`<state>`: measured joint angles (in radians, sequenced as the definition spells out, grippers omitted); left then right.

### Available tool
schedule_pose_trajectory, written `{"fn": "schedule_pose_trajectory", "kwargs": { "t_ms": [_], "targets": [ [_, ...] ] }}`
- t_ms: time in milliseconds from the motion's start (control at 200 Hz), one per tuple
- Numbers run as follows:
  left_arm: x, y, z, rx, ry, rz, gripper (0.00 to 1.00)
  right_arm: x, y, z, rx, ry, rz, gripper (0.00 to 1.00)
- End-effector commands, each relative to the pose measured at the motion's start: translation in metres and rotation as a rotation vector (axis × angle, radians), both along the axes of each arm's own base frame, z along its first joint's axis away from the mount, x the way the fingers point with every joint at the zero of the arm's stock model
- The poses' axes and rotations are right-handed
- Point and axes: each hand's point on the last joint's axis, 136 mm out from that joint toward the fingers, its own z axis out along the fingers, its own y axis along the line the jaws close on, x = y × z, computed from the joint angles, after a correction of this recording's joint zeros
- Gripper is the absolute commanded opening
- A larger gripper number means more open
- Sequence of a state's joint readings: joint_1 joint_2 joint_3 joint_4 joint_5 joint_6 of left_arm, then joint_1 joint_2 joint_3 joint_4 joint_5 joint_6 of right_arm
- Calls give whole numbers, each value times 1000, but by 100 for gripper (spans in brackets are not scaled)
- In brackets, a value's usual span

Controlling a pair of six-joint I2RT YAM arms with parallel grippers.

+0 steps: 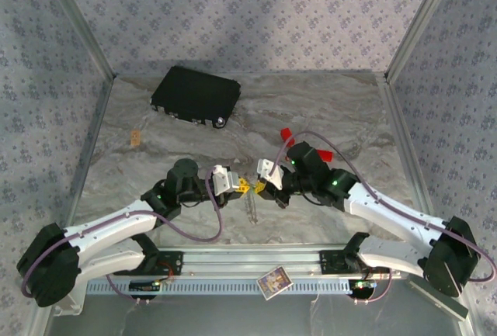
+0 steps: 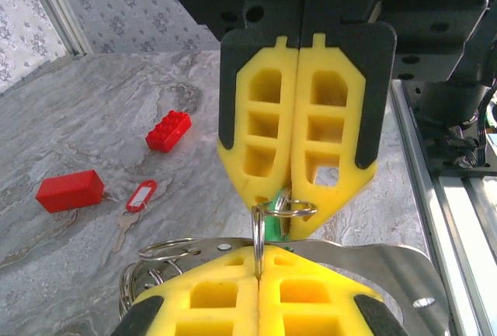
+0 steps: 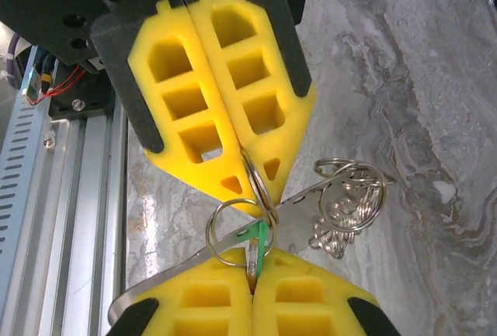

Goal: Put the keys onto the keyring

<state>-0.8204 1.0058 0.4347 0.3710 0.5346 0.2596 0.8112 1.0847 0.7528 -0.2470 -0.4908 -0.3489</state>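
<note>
My two grippers meet tip to tip above the table's near middle. My left gripper [image 1: 238,186] [image 2: 258,274] is shut on a silvery split ring of the keyring [image 2: 258,231], which belongs to a flat metal strip [image 3: 307,200] carrying several more rings [image 3: 345,196]. Facing it, my right gripper [image 1: 261,188] [image 3: 252,278] is shut on the green key [image 3: 262,237] [image 2: 273,226], whose own small ring [image 3: 225,231] lies crossed with the held ring. The red key [image 2: 140,195] lies flat on the marble, away from both grippers.
Two red blocks [image 2: 70,190] [image 2: 168,130], one plain and one studded, lie near the red key. A black case [image 1: 194,94] sits at the back left, and a small tan piece [image 1: 137,137] lies to its left. The aluminium base rail [image 1: 248,262] runs along the near edge.
</note>
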Motion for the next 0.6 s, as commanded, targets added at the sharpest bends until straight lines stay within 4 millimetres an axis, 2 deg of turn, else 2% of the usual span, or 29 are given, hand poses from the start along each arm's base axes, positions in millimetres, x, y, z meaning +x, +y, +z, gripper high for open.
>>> {"fn": "schedule_pose_trajectory", "kwargs": {
  "t_ms": [0, 115, 260, 330, 440, 595],
  "targets": [
    [-10, -5, 27, -92, -47, -61, 0, 3, 2, -9, -29, 14, -3, 1],
    [-10, -5, 29, -100, -60, -65, 0, 4, 3, -23, -80, 41, -2, 0],
    [-9, -5, 30, -100, -73, -58, 0, 5, 6, -19, -72, 27, 3, 2],
    [-8, -5, 27, -90, -72, -56, 0, 5, 3, -14, -66, 10, -5, 11],
    [-9, -4, 23, -76, -66, -55, 0, 6, -5, -11, -76, -21, -27, 32],
    [-9, -4, 20, -69, -61, -60, 0, 3, -17, 0, -67, -59, -32, 34]
  ]
}}
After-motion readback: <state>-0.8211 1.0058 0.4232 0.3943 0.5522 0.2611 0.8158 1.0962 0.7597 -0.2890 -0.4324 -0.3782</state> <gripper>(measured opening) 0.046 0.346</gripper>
